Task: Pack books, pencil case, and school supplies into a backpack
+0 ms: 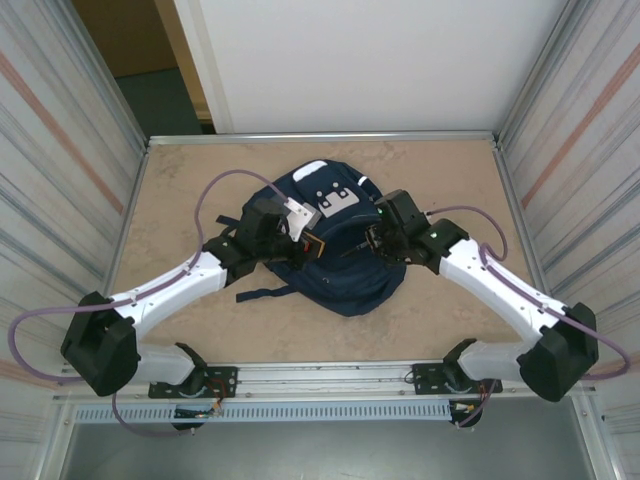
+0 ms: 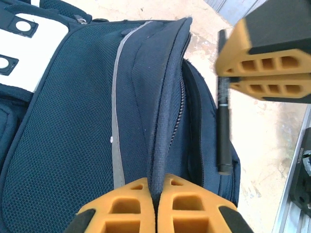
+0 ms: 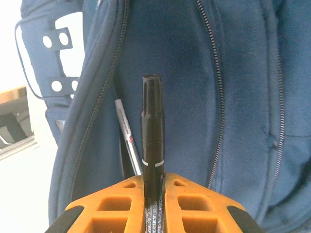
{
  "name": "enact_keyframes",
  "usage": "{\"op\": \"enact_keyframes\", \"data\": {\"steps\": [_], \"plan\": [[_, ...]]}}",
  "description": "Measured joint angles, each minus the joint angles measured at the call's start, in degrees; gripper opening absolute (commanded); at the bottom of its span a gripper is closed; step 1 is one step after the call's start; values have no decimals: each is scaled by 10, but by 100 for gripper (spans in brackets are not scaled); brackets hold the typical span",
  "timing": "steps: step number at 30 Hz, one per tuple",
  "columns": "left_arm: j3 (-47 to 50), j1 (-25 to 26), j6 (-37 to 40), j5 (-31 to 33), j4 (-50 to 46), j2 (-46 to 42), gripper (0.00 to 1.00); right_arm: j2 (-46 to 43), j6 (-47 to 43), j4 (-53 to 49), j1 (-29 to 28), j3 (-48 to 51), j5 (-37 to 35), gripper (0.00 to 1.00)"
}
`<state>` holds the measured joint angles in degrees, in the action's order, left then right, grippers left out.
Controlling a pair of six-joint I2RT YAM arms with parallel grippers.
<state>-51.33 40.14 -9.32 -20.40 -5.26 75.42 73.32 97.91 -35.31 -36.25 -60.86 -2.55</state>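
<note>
- The black pen (image 3: 152, 131) stands straight out from between the fingers of the right tool (image 3: 154, 187). Its free end points at the navy fabric between two zip lines.
- A second pen (image 3: 127, 138), slim and pale-barrelled, lies partly hidden inside the open zip mouth just left of the held one.
- The backpack (image 1: 345, 275) lies flat at the middle of the worktop (image 1: 180, 190), its white front patches facing up toward the far edge.
- The right tool holds the black pen, gripping it near its banded end.
- The left tool (image 2: 155, 187) is pinched closed on the backpack's zip flap, with the fabric edge running up from between its orange pads.
- The two tools sit near each other over the bag, the left arm coming in from the left and the right arm from the right.
</note>
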Motion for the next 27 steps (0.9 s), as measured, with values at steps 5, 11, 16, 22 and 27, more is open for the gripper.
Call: {"op": "enact_keyframes", "data": {"steps": [5, 11, 16, 22, 27], "plan": [[13, 0, -24, -10, 28, -3, 0, 49, -13, 31, 20, 0, 12, 14], [40, -1, -60, -15, 74, -8, 0, 122, -33, 52, 37, 0, 45, 60], [60, -11, -73, -16, 91, -21, 0, 147, -70, 42, 38, -28, 76, 68], [85, -16, -78, -21, 113, -28, 0, 108, -110, 32, 40, -19, 99, 67], [89, -16, -79, -26, 115, -27, 0, 35, -147, 5, 57, 27, 112, 68]]}}
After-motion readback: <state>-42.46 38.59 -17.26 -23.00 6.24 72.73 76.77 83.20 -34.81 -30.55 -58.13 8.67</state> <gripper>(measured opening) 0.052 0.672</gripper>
